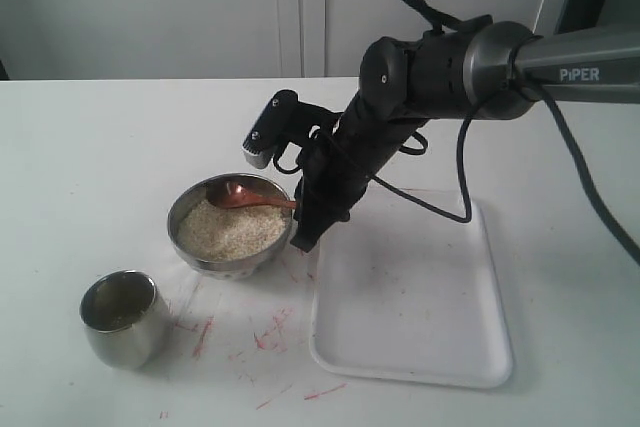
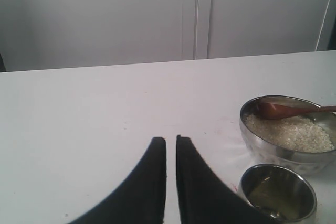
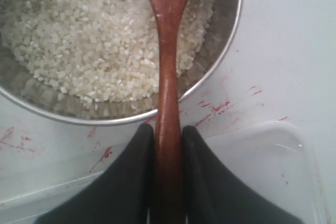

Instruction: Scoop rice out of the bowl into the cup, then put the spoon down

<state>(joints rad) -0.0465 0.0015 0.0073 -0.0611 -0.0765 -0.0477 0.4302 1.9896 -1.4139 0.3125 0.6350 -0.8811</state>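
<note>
The steel bowl [image 1: 182, 225] holds a heap of rice [image 1: 232, 230]. The reddish-brown wooden spoon [image 1: 245, 194] lies with its head on the rice and its handle sticking out over the bowl's right rim. My right gripper [image 3: 168, 129] is shut on that handle [image 3: 168, 82] just outside the rim [image 3: 231, 35], one finger pressed to each side. In the exterior view it sits at the bowl's right edge [image 1: 302, 235]. The small steel cup [image 1: 120, 317] stands in front of and left of the bowl. My left gripper [image 2: 171, 139] is nearly shut and empty over bare table, left of the cup [image 2: 278, 195].
A white tray [image 1: 410, 297] lies right of the bowl, under the right arm. Red marks [image 1: 265, 337] streak the white table between cup, bowl and tray. A pale wall runs behind the table.
</note>
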